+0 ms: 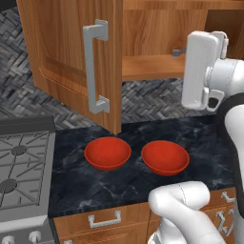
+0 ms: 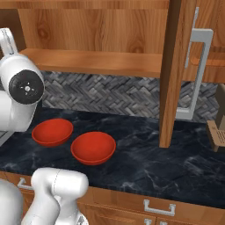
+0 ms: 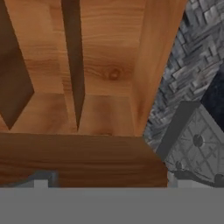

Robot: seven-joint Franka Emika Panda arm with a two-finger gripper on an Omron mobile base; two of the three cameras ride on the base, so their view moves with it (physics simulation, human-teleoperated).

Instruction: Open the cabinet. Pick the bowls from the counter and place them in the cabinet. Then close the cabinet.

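Note:
The cabinet (image 1: 147,28) stands open, its left door (image 1: 71,57) and right door (image 2: 173,70) both swung out toward me. Two red bowls sit side by side on the dark counter (image 1: 95,186) below it: the left bowl (image 1: 107,152) (image 2: 52,131) and the right bowl (image 1: 165,156) (image 2: 93,147). My gripper (image 3: 109,181) is open and empty, raised at the front edge of the wooden shelf (image 1: 147,66) (image 2: 96,61) and well above the bowls. One grey fingertip (image 1: 177,51) shows beside the shelf, with the other finger hidden behind the hand itself.
A grey gas stove (image 1: 21,167) (image 3: 197,144) adjoins the counter on the left. Grey herringbone tiles (image 2: 110,94) line the wall under the cabinet. Drawers with small silver handles (image 1: 104,220) run below the counter. A wooden object (image 2: 217,132) stands at the far right.

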